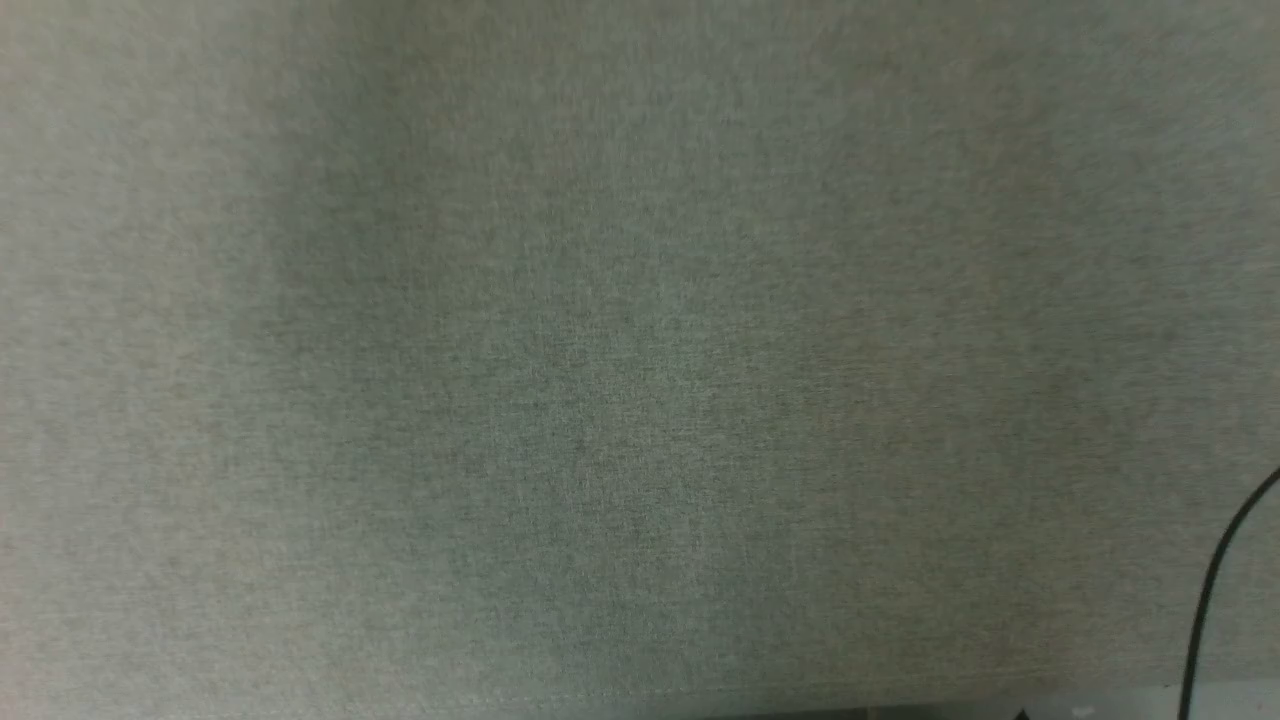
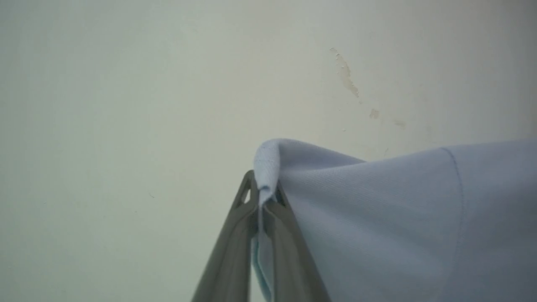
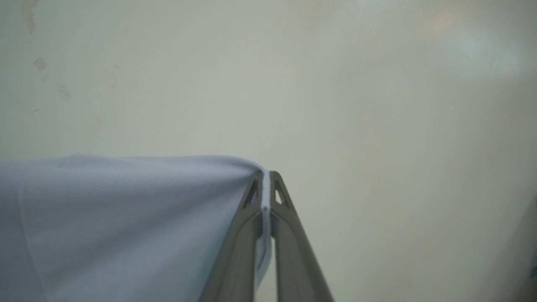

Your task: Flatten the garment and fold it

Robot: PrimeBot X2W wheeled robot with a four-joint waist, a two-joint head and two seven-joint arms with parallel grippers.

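Where the left wrist cam looks along its fingers, the left gripper is pinched tight on an edge of the garment, a light-blue shirt w/ a fine ribbed weave. A small fold of cloth pokes up past the tips and curls over them. A strip of it also runs down btwn the two dark fingers. From the pinch the fabric spreads to the right of that view and off its right and bottom edges, w/ a stitched seam line running down it. Behind is a pale, smooth surface w/ a few flaked, yellowish marks at upper right.

Right wrist cam: the right gripper is likewise clamped on a shirt edge, w/ a thin pale line of cloth caught btwn the tips. Fabric stretches fairly taut to the left of that view, top edge approx. level, and runs off the left and bottom. Pale surface behind too, w/ faint stains upper left and a soft glare patch upper right.

Shirt spans btwn the two grippers, one edge in each; can't tell which part of it each holds.

Head cam: grey-green woven cloth surface, a hem line along its near edge, and a thin black cable curving at the near right.
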